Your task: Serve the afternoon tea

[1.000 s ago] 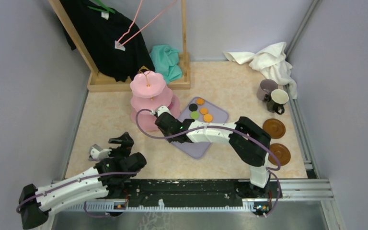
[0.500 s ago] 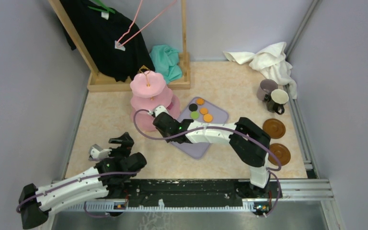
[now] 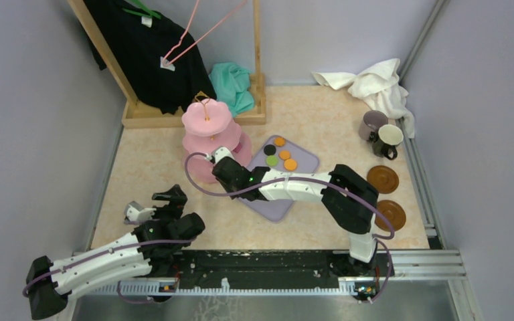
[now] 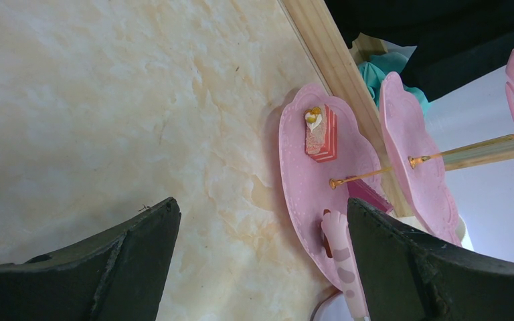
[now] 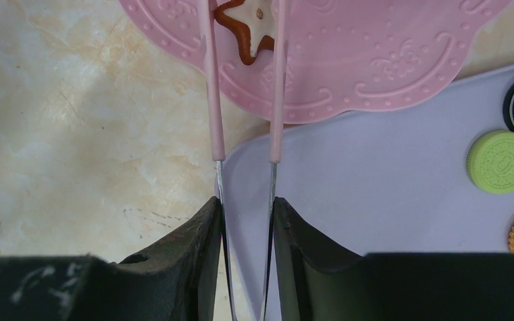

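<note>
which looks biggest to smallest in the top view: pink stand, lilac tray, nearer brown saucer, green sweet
1. lilac tray and pink three-tier stand: about alike, unranked; the right arm covers part of the tray, and the stand's top sits nearer the camera
2. nearer brown saucer
3. green round sweet

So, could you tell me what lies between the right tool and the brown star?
The pink tongs, clamped in the right tool, their arms either side of the brown star on the pink stand; seen in the right wrist view.

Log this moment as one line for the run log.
right hand: shut on pink tongs | tongs: straddling brown star, bottom tier of pink stand | left hand: open, holding nothing
</note>
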`<state>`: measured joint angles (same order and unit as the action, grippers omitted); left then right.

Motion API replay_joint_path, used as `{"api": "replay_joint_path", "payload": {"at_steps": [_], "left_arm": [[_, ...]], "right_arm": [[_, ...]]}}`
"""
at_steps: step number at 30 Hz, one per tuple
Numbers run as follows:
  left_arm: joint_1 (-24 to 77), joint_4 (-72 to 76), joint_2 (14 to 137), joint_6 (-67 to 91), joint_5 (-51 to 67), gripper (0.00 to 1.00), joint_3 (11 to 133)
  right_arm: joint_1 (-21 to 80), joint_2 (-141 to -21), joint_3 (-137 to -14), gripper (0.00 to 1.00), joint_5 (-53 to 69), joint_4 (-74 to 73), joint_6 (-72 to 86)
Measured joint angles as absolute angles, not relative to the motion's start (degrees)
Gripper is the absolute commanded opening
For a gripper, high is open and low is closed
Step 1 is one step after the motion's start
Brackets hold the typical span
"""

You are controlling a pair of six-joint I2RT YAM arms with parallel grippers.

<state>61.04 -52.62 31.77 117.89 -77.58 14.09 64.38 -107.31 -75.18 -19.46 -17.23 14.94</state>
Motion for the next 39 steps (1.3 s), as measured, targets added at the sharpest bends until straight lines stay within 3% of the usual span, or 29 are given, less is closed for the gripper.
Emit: {"api": "replay_joint_path", "payload": {"at_steps": [20, 39], "left_arm": [[61.04, -52.62, 31.75, 117.89, -77.54, 0.99, 14.09], [61.04, -48.23, 31.42, 114.52, -77.73, 0.99, 14.02]], "right_arm": [[65.25, -105.14, -75.26, 0.3, -20.18, -17.54, 14.52], [63.37, -78.04, -52.53, 0.29, -27.46, -18.5, 20.71]]}}
